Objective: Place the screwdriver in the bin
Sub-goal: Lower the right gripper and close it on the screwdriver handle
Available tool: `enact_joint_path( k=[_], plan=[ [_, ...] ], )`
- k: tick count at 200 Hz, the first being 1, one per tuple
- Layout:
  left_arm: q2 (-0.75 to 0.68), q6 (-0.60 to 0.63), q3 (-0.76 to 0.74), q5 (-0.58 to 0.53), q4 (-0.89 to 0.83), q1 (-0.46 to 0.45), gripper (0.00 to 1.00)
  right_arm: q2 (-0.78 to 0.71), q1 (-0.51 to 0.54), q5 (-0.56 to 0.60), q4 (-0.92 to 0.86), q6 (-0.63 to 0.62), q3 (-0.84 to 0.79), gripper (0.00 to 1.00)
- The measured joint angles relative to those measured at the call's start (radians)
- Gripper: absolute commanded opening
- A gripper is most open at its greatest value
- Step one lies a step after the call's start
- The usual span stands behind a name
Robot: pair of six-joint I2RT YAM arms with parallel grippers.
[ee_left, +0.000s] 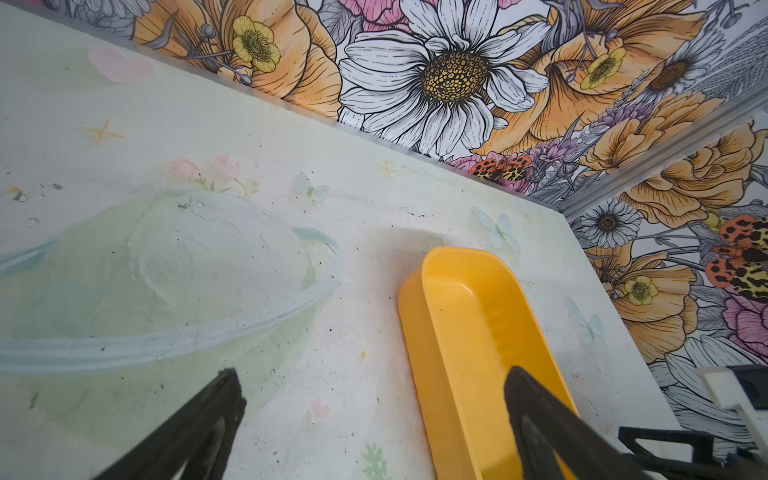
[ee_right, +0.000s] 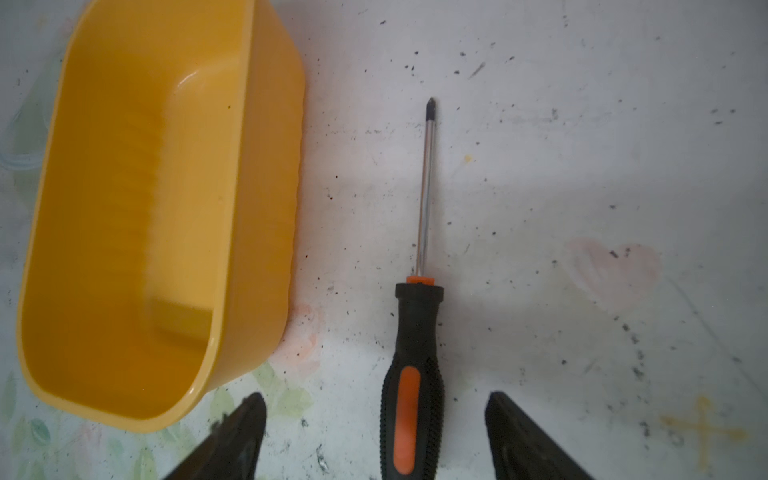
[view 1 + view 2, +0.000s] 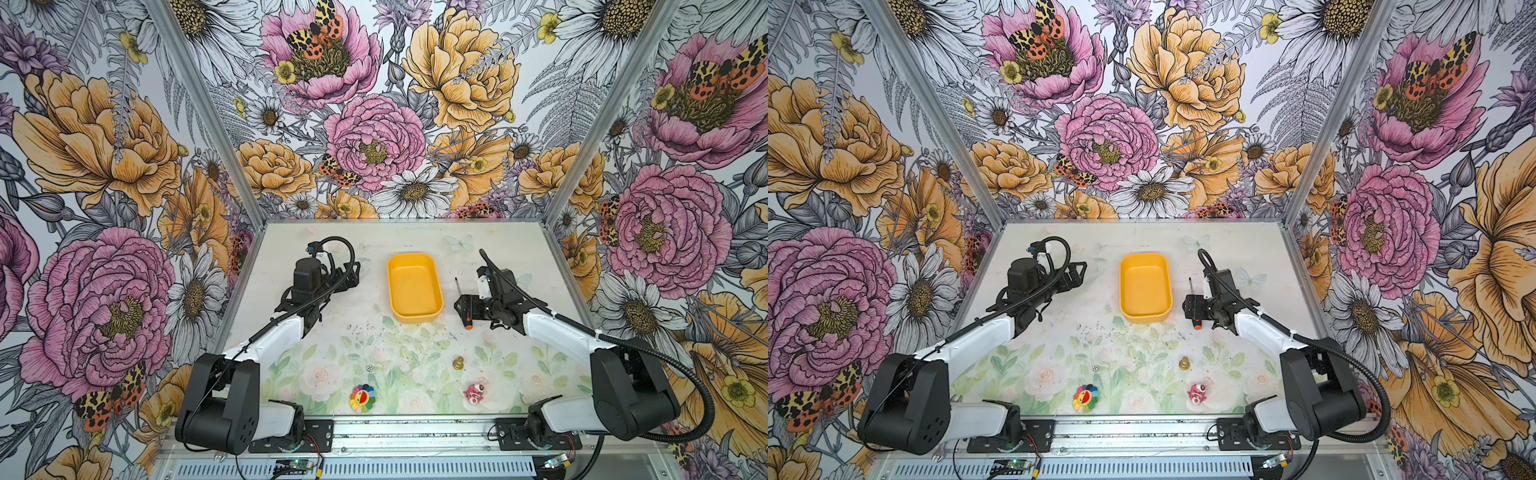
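Though left fingers [image 1: 195, 428] apart too, right fingers [image 2: 237, 440] apart astride screwdriver [image 2: 417, 316] handle, butt beyond frame.

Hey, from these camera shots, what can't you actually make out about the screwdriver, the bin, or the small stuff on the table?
- Screwdriver: the handle's butt end is cut off by the right wrist view's edge; in both top views the right gripper covers the mid-handle.
- Bin: the near end is cut off in the left wrist view, partly behind the left gripper.
- Die: too small in both top views to read its face.
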Motion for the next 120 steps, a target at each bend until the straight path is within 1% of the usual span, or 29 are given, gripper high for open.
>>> enact_joint_path(
  k=[18, 54, 120],
  plan=[
    [0.0, 0.0, 0.0, 0.004, -0.01, -0.001, 0.99, 0.027, 0.013, 0.014, -0.004, 0.009, 0.0, 0.77],
    [0.0, 0.0, 0.0, 0.019, -0.02, -0.001, 0.99, 0.069, 0.035, 0.066, -0.021, 0.023, 0.0, 0.74],
    [0.0, -0.003, 0.0, 0.032, -0.021, -0.001, 0.99, 0.113, 0.063, 0.15, -0.025, 0.053, 0.015, 0.62]
  ],
)
